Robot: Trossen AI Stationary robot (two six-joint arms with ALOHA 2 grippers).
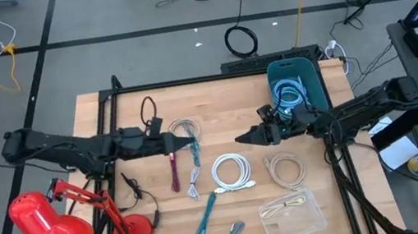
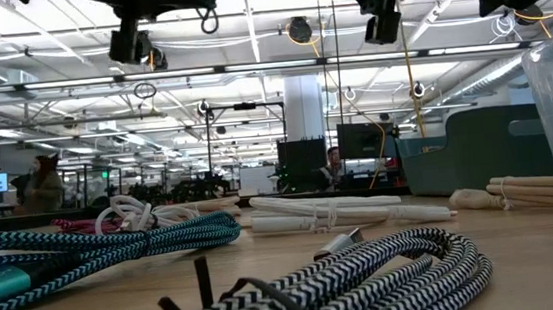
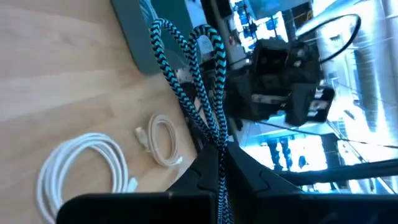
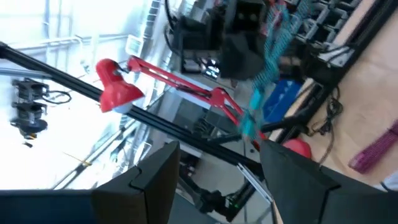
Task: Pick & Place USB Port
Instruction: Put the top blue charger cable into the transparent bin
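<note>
we have the carry step in hand. the left gripper (image 3: 221, 163) hangs above the middle of the table (image 1: 133, 107), its jaws pressed together on a blue-and-black braided usb cable (image 3: 198, 74), which dangles from the fingertips clear of the wood. in the high view that gripper (image 1: 193, 142) sits over the left-centre clutter, near a grey coiled cable (image 1: 186, 129) and a maroon cable (image 1: 174, 172).

the right gripper (image 1: 243, 138) faces it from the right, also lifted, with its jaws spread and nothing between them; its wrist view shows the teal cable (image 4: 270, 56) hanging just ahead of its fingers (image 4: 155, 180). behind the right arm, at the far right of the table, stands a teal bin (image 1: 314, 85) with cables already in it.

we judge the cable is either headed for a handover or for the bin. the next move calls for bringing the hanging cable squarely between the spread jaws, or carrying it over the bin rim, while keeping it clear of the white coiled cable (image 1: 232, 172) and beige coiled cable (image 1: 286, 169) lying below.
</note>
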